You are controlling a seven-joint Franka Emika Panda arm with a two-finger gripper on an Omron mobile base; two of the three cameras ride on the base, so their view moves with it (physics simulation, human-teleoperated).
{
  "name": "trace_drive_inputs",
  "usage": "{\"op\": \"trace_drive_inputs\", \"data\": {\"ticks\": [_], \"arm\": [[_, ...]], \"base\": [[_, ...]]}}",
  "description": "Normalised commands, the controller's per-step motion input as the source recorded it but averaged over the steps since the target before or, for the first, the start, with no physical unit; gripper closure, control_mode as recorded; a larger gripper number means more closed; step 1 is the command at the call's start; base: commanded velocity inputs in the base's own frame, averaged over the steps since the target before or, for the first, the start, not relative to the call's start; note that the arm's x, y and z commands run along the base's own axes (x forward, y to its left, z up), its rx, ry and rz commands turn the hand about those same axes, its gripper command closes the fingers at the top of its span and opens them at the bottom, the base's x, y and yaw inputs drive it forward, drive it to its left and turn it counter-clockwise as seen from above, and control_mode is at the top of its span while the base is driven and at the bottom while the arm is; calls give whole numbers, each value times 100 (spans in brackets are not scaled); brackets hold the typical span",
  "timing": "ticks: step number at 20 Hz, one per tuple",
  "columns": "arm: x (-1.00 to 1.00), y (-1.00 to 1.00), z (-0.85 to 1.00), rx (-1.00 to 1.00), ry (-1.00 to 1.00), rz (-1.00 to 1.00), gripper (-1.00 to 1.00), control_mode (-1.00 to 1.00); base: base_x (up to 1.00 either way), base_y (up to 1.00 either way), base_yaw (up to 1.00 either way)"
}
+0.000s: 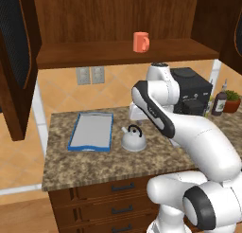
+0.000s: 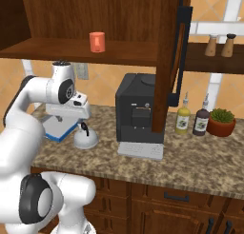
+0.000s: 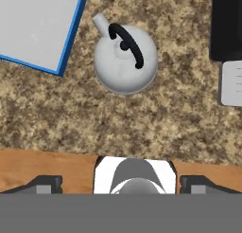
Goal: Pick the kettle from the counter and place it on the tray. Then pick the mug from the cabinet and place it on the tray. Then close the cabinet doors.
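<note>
The tray was mostly hidden behind the arm in the right base view, only its near blue edge and part of its grey surface showing; in the hand view the tray ran off the top and left edges. The coffee machine was partly covered by the arm in the left base view. The cabinet doors were cut off by that picture's edges

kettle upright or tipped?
Upright. The kettle sits dome-up on the counter, handle arching over its top, beside the tray.
</note>
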Motion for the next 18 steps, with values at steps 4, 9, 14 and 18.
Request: {"op": "trace_drive_inputs", "data": {"ticks": [4,9,14,18], "arm": [[27,0,-32,0,6,0,-100,-100],[23,0,-28,0,3,0,-100,-100],[11,0,-27,-1,0,0,-100,-100],[2,0,-25,-2,0,0,-100,-100]], "base": [[0,0,0],[0,0,0],[0,0,0],[0,0,0]]}}
